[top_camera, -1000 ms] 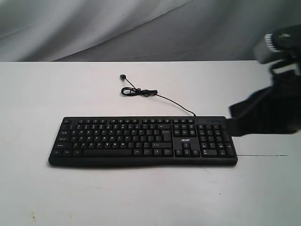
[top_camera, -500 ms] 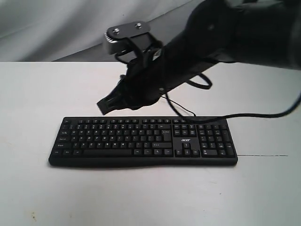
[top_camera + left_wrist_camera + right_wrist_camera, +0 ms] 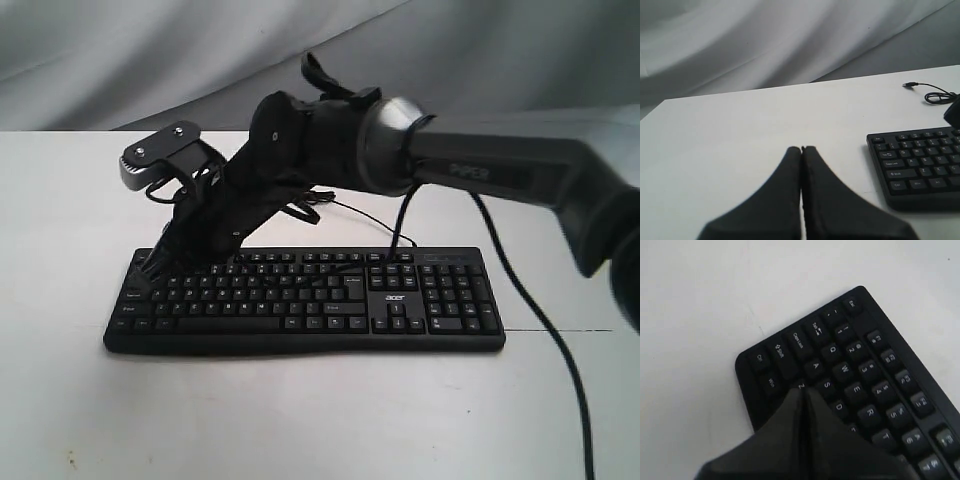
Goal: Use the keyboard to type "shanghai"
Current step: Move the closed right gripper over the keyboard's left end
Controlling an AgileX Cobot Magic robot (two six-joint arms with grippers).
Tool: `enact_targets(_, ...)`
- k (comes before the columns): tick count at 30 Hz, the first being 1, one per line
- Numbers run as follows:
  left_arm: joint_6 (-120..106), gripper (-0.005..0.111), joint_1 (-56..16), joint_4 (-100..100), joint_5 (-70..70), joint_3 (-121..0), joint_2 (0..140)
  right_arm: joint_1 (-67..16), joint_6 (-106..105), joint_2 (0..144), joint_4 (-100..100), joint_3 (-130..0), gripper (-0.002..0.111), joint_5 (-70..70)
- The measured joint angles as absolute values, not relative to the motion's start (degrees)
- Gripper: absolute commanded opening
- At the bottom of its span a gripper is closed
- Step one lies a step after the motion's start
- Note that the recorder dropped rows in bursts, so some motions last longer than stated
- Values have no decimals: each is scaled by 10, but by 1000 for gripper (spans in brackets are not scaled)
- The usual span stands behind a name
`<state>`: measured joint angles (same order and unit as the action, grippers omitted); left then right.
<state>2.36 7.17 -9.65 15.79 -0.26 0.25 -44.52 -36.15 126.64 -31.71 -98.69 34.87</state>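
Jaws pressed together, the black left gripper hangs over the flat white table, left of the wide black plastic keyboard lying mid-table. The black right gripper, jaws likewise closed, reaches across to the keyboard's left end.

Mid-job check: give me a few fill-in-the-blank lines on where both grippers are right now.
The right gripper is ____, fingertips together. In the exterior view it is at the ____ end of the keyboard. The left gripper hangs over the white ____ beside the keyboard. The keyboard's white logo reads ____.
Missing words: shut; left; table; acer.
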Motion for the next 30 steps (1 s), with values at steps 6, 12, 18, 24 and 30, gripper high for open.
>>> enact_targets(6, 24, 0, 72, -96, 158, -3, 2, -453, -419, 1307, -328, -1016, 0, 331)
enact_targets(12, 24, 0, 72, -96, 158, -3, 2, -455, -505, 1323, -353, -1017, 0, 317)
enact_targets(18, 24, 0, 72, -96, 158, -3, 2, -457, -553, 1343, -361, -1017, 0, 255)
enact_targets(24, 24, 0, 72, -96, 158, -3, 2, -457, -559, 1358, -361, -1017, 0, 227)
enact_targets(30, 24, 0, 72, -96, 158, -3, 2, -459, -560, 1358, -360, -1017, 0, 230)
